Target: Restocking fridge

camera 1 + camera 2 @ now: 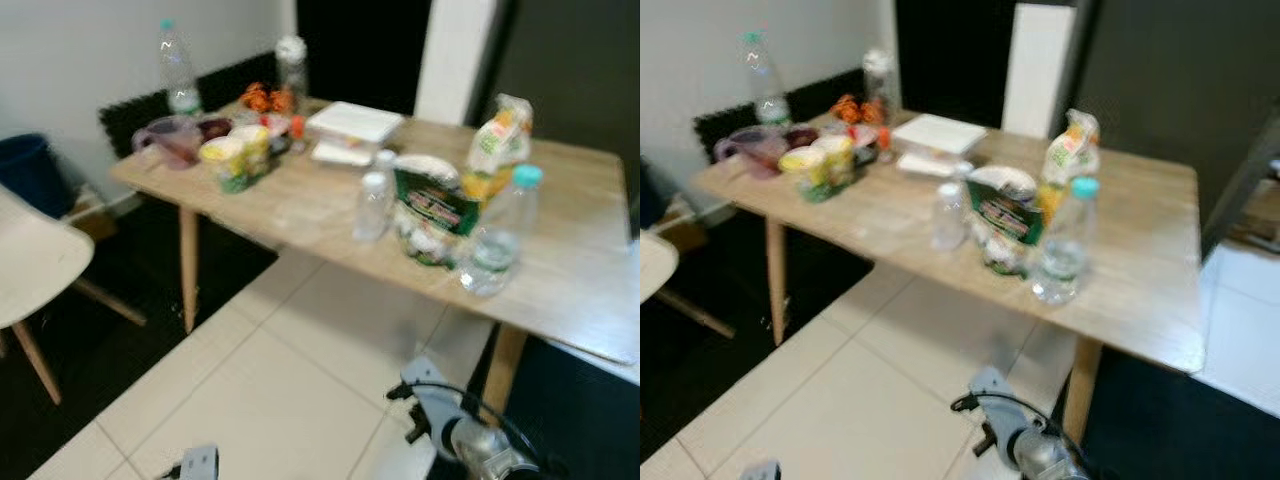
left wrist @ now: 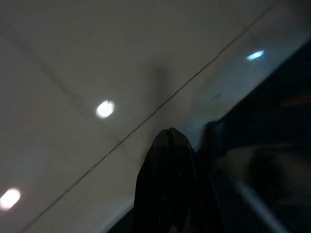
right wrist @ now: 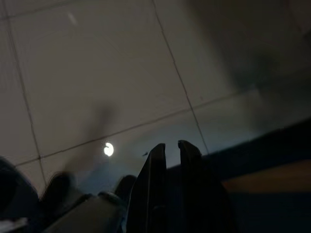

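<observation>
Left gripper [image 2: 170, 141] hangs low over white floor tiles [image 2: 97, 58], fingers pressed together, grasping nothing. Right gripper [image 3: 169, 150] also hangs over tile, fingers nearly together with a thin slit between, nothing in them. Both sit well below and apart from the groceries up on the wooden table [image 1: 560, 270]. Near the table's front edge: water bottle with teal cap [image 1: 497, 235], just beside a green-labelled bag [image 1: 432, 212]; label print is too blurred to read. Small clear bottle [image 1: 372, 205] stands left of the bag, a yellow-orange package [image 1: 495, 145] behind it. Far end holds a white flat box [image 1: 352, 122], yellow tubs [image 1: 235, 158], a pink measuring jug [image 1: 172, 138], orange-and-black objects, and a tall bottle [image 1: 178, 72] against the wall. White chair [image 1: 35, 265] on the robot's left, blue bin [image 1: 28, 170] behind it. Open tiled floor lies between robot and table; dark floor under the table's left end.
</observation>
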### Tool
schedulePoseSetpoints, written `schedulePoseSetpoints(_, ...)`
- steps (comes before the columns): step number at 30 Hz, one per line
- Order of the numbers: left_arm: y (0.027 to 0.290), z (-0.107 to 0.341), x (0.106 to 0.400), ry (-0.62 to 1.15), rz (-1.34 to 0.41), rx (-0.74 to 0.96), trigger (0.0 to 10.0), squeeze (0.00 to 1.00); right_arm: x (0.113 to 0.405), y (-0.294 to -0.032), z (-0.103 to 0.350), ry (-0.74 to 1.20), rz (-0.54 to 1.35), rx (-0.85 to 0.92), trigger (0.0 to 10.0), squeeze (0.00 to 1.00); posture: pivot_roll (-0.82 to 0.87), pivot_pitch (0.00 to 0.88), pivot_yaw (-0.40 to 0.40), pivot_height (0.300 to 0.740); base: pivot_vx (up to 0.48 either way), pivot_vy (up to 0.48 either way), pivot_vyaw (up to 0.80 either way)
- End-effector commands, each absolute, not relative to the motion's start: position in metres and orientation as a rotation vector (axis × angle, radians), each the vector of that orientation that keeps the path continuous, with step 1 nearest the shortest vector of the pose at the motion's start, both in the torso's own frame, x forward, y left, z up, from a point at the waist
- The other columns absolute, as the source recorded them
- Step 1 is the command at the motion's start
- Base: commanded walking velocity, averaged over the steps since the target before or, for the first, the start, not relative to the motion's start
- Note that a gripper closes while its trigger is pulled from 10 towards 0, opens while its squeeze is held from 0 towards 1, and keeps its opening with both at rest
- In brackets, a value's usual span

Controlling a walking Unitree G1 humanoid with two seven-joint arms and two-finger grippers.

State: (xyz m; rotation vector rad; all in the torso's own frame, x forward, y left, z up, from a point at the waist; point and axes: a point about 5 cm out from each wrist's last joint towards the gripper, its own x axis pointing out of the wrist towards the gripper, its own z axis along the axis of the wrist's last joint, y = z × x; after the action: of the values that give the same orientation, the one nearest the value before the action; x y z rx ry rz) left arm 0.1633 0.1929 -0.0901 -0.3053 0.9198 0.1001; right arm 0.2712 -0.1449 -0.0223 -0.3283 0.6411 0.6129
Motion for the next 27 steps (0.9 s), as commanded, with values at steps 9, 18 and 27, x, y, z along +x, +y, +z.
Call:
schedulePoseSetpoints(9,0.192,-0.095,0.151,0.963,0.106,-0.303,10.0,0.0,0.298,-0.102,0.033,0.319,0.998,-0.015,10.0,0.0,-0.08,0.0,0.046,0.74,0.0,0.0,-0.18)
schedulePoseSetpoints(18,0.192,-0.096,0.15,0.963,0.107,-0.309,10.0,0.0,0.319,-0.103,0.097,0.006,1.171,0.233,10.0,1.0,-0.08,0.0,0.044,0.74,0.0,0.0,0.0)
schedulePoseSetpoints(27,0.191,-0.096,0.149,0.964,0.109,-0.318,10.0,0.0,0.326,-0.123,0.182,-0.41,1.26,0.4,10.0,1.0,-0.09,0.0,0.039,0.74,0.0,0.0,0.0)
